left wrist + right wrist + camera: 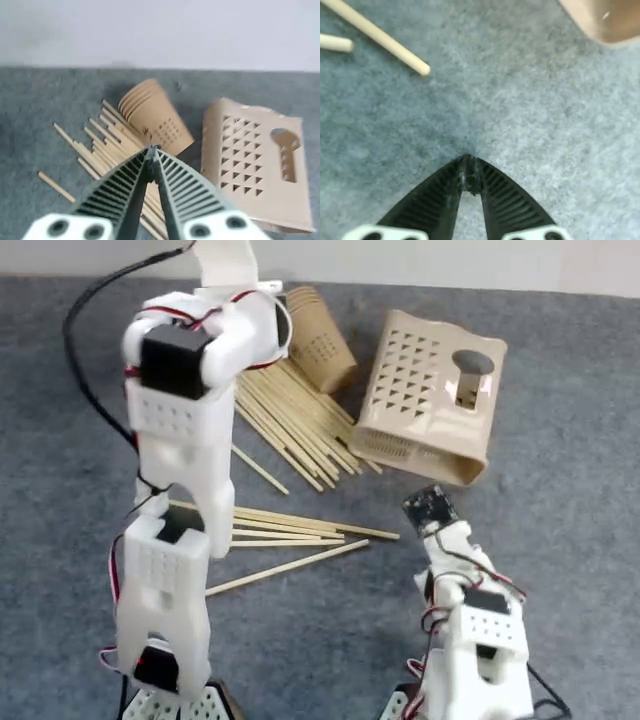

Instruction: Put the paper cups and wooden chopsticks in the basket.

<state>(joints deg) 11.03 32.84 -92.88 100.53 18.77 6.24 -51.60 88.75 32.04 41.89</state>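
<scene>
carpet [40,110] bears cups [155,122], seemingly just beyond left claw [151,149].

A beige perforated basket [425,390] lies tipped on its side at the far right of the grey, carpet-like surface [560,540]. Just left of it a stack of paper cups [318,335] lies on its side, with a pile of wooden chopsticks [295,430] fanned out on the near side. A few loose chopsticks [290,525] lie nearer still, between the tall left arm [180,440] and the low right arm [470,610].

Robot test bench, likely lab: grey felt mat [560,540], plain white wall [160,30], exposed black cable [70,340].
</scene>
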